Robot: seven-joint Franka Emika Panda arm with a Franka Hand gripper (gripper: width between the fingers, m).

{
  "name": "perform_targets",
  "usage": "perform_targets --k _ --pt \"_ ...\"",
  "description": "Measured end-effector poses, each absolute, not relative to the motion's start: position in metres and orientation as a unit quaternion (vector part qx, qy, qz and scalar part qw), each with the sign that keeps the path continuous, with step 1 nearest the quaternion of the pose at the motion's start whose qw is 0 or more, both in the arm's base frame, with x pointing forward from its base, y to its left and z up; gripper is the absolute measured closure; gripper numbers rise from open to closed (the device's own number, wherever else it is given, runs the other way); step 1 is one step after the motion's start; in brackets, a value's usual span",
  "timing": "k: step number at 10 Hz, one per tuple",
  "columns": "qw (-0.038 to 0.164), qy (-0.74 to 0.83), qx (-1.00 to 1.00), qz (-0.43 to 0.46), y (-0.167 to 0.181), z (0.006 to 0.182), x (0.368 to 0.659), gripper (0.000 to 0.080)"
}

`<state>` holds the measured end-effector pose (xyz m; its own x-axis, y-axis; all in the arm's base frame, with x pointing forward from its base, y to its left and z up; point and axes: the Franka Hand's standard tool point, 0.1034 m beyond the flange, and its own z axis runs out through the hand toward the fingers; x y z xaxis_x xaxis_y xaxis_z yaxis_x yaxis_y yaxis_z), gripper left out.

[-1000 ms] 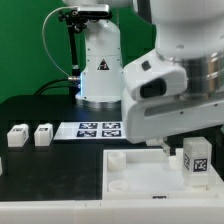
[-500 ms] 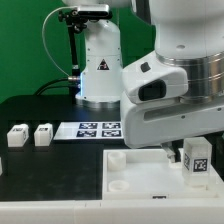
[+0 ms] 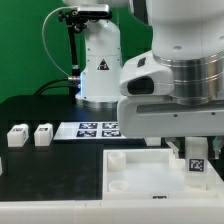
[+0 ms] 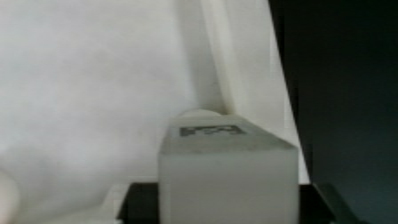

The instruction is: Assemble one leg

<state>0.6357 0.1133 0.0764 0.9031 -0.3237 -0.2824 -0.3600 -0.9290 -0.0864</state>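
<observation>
So my claw (image 4: 226, 207) was down around the leg (image 3: 197, 165), with dark fingers (image 4: 139, 205) on either side of it in the wrist view. Honestly couldn't tell if they were squeezing it or just flanking it. The leg stood upright, tag facing out, at the tray (image 3: 140, 185) edge on the exterior view's right, well apart from two other legs (image 3: 17, 135) sitting off left.

Table (image 3: 40, 108) with legs (image 3: 17, 136), marker board (image 3: 98, 128), tray (image 3: 140, 186)

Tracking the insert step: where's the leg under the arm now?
Exterior view's right: the leg stands at the white tray piece's near right corner, directly beneath the arm.
</observation>
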Motion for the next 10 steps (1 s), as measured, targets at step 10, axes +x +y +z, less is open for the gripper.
perform_targets --k 10 --pt "0.064 0.587 -0.803 0.085 0.1176 0.0716 0.6376 0.0444"
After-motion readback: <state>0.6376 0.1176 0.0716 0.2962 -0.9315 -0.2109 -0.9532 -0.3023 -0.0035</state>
